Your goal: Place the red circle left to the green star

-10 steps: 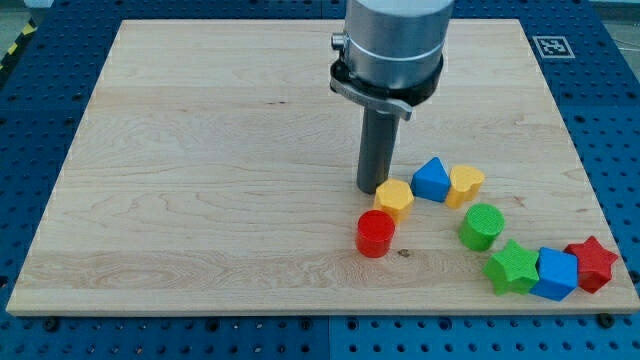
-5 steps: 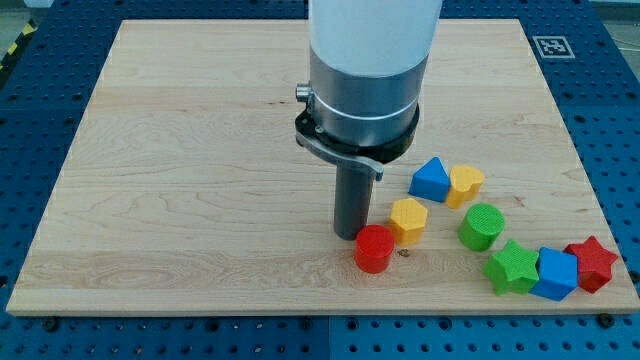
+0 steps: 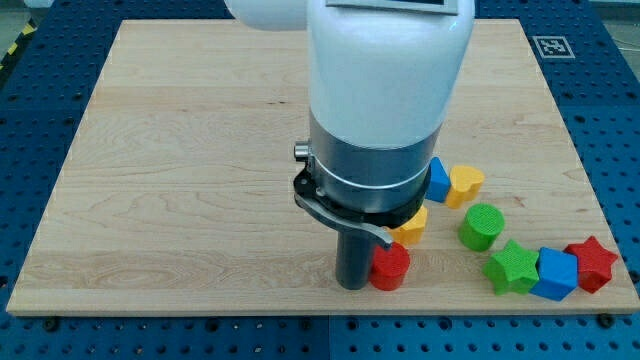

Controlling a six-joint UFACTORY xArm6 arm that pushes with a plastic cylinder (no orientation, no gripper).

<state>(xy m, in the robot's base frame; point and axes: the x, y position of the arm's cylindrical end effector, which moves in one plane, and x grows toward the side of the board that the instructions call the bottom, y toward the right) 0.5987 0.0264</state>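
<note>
The red circle (image 3: 391, 267) is a short cylinder near the board's bottom edge, right of centre. My tip (image 3: 352, 285) stands just left of it, touching or nearly touching. The green star (image 3: 512, 266) lies further right on the same line, between the green circle (image 3: 481, 225) and a blue block (image 3: 556, 274). A wide gap lies between the red circle and the green star. The arm's body hides part of the yellow block (image 3: 412, 227) above the red circle.
A blue block (image 3: 438, 179) and a yellow heart (image 3: 465, 184) sit above right, the blue block partly hidden by the arm. A red star (image 3: 592, 263) lies at the far right. The wooden board (image 3: 180, 160) ends close below my tip.
My tip has moved down and slightly left, from above the yellow block to left of the red circle. The red circle has shifted down and right; the yellow block slid down a little.
</note>
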